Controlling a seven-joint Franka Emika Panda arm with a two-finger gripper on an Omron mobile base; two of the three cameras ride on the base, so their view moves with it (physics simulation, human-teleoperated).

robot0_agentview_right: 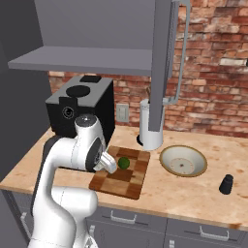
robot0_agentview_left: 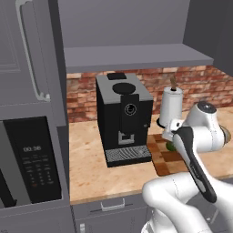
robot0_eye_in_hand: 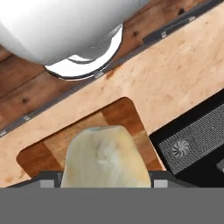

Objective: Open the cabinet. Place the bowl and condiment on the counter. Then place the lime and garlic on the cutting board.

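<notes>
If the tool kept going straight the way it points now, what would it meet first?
Probably the cutting board: the tool, carrying the garlic, points down at its corner. The gap is unclear.

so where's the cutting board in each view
left base view: cutting board right of centre, partly behind the arm.
right base view: lower centre, lime on it.
hand view: bottom centre, under the garlic.
shared landmark: coffee machine beside it.
</notes>
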